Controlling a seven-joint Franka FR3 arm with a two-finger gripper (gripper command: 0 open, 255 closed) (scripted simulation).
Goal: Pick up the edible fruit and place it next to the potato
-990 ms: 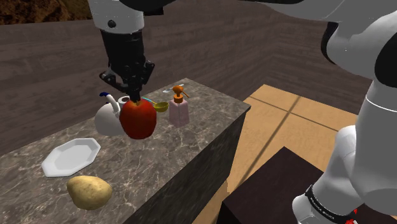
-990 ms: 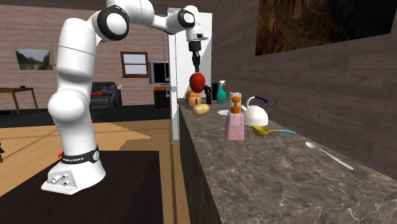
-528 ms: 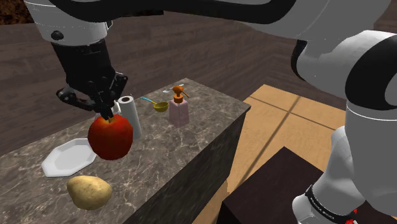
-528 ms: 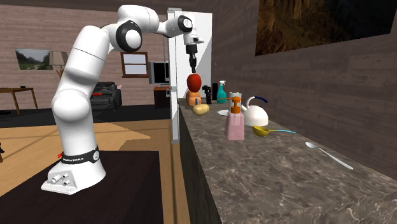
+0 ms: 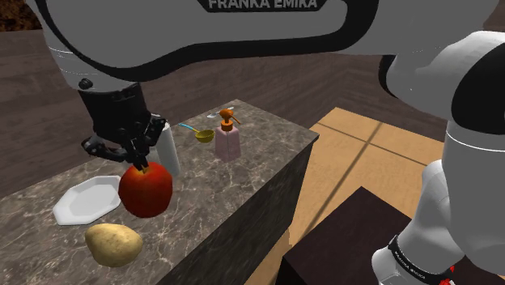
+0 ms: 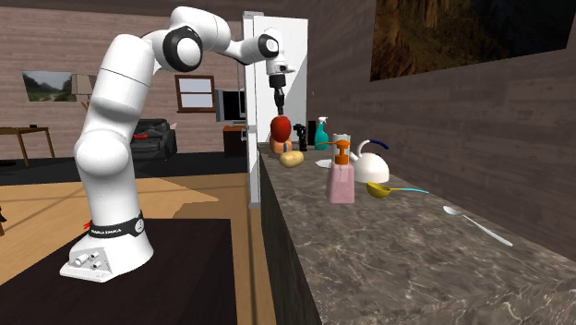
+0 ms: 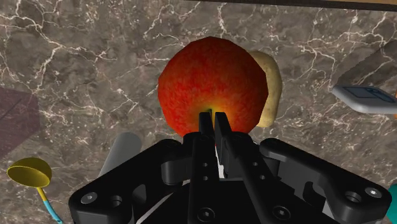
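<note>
A red apple (image 5: 146, 189) hangs from my black gripper (image 5: 139, 162), which is shut on the stem at its top. In the second exterior view the apple (image 6: 281, 127) is in the air, a little above the tan potato (image 6: 292, 158). The potato (image 5: 113, 244) lies on the marble counter (image 5: 243, 174) near its front edge, just below and to the left of the apple in the shoulder view. Looking down the gripper (image 7: 214, 121), the apple (image 7: 213, 83) covers most of the potato (image 7: 270, 89), whose edge peeks out beside it.
A white plate (image 5: 89, 200) lies beside the potato. Behind the apple stands a white paper towel roll (image 6: 371, 166), then a yellow ladle (image 5: 203, 135) and a pink soap dispenser (image 5: 227, 138). A metal spoon (image 6: 475, 224) and a teal spray bottle (image 6: 321, 135) also sit on the counter.
The arm has carried the apple toward the shoulder view's left and down, from beside the kettle to just above the potato. The grip has stayed shut.
</note>
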